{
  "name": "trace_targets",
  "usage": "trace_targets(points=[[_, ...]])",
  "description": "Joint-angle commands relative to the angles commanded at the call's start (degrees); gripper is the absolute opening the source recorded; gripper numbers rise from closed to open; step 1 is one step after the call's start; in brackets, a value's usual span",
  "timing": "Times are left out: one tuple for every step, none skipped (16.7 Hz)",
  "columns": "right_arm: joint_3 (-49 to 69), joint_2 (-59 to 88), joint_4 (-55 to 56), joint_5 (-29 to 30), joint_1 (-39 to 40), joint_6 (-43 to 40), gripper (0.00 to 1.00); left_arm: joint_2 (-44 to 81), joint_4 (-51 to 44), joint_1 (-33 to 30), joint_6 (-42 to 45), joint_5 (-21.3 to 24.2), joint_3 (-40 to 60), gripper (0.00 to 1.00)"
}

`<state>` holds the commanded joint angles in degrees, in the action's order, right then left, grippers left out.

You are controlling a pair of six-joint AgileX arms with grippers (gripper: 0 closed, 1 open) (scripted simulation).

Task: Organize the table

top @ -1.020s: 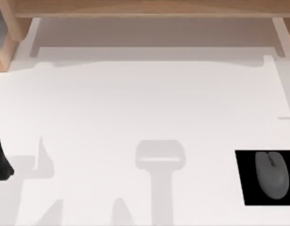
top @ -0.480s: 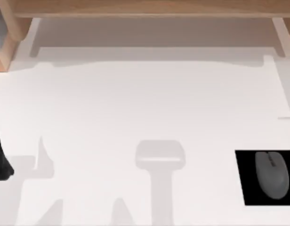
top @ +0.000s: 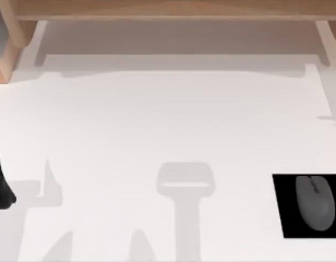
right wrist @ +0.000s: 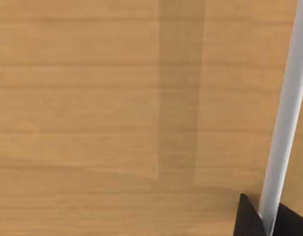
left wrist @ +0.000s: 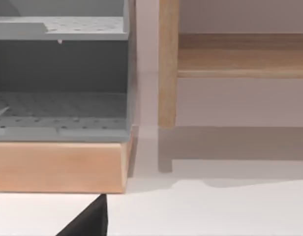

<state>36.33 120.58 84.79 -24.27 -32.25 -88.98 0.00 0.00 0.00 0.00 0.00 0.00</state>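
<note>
The broad white table before the light wooden shelf (top: 168, 120) spreads flat and stiff, nothing to lift. The smooth grey plastic mouse (top: 315, 203) sits on its black rectangular pad (top: 285, 218) at the right: light, slippery, best pinched across its flanks. Left arm (top: 0, 185) parked at the left edge; whether either gripper is parted, I cannot tell.

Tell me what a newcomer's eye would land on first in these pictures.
The black mouse pad with a grey mouse resting on it stands out at the right edge of the white table. Next comes the left arm, dark at the left edge, and a grey perforated rack on a wooden base.
</note>
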Motion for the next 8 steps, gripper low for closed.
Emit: trace_targets(points=[[1.8,0.5,-1.0,0.7,0.7,0.0,0.00,0.0,0.0,0.0,0.0,0.0,0.0,1.00],[2.9,1.0,-2.0,1.5,1.5,0.0,0.00,0.0,0.0,0.0,0.0,0.0,0.0,1.00],[3.5,1.4,-2.6,1.9,2.1,0.0,0.00,0.0,0.0,0.0,0.0,0.0,0.0,1.00],[3.6,1.5,-2.6,2.0,2.1,0.0,0.00,0.0,0.0,0.0,0.0,0.0,0.0,1.00],[3.6,1.5,-2.6,2.0,2.1,0.0,0.00,0.0,0.0,0.0,0.0,0.0,0.0,1.00],[3.6,1.5,-2.6,2.0,2.1,0.0,0.00,0.0,0.0,0.0,0.0,0.0,0.0,1.00],[3.3,1.3,-2.6,1.9,1.8,0.1,0.00,0.0,0.0,0.0,0.0,0.0,0.0,1.00],[3.5,1.4,-2.7,2.0,1.8,0.1,0.00,0.0,0.0,0.0,0.0,0.0,0.0,1.00]])
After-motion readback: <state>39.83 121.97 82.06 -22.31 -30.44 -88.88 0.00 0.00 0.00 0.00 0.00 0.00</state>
